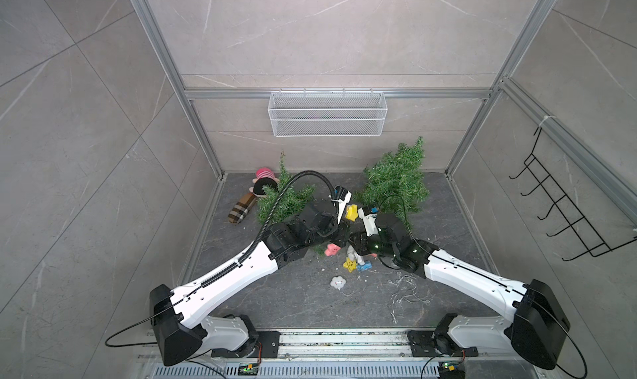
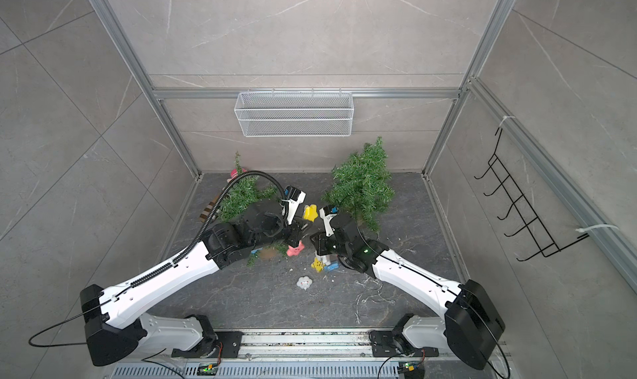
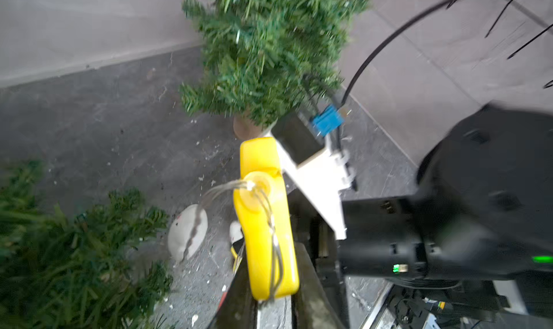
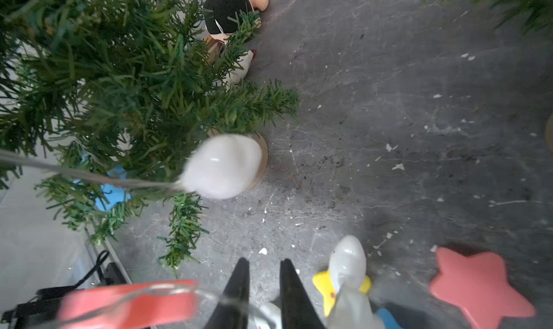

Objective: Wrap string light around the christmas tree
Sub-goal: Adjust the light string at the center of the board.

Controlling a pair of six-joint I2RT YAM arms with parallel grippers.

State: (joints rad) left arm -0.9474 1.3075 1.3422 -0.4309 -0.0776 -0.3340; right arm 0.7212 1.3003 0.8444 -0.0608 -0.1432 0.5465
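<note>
One yellow star light (image 3: pixel 257 252) between left fingers (image 3: pixel 309 282), wrist and top views.

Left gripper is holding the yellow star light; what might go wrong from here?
The thin wire trailing from the yellow star-shaped light in the left gripper may snag on the green artificial tree beside it. The right gripper sits close, so the two might collide.
</note>
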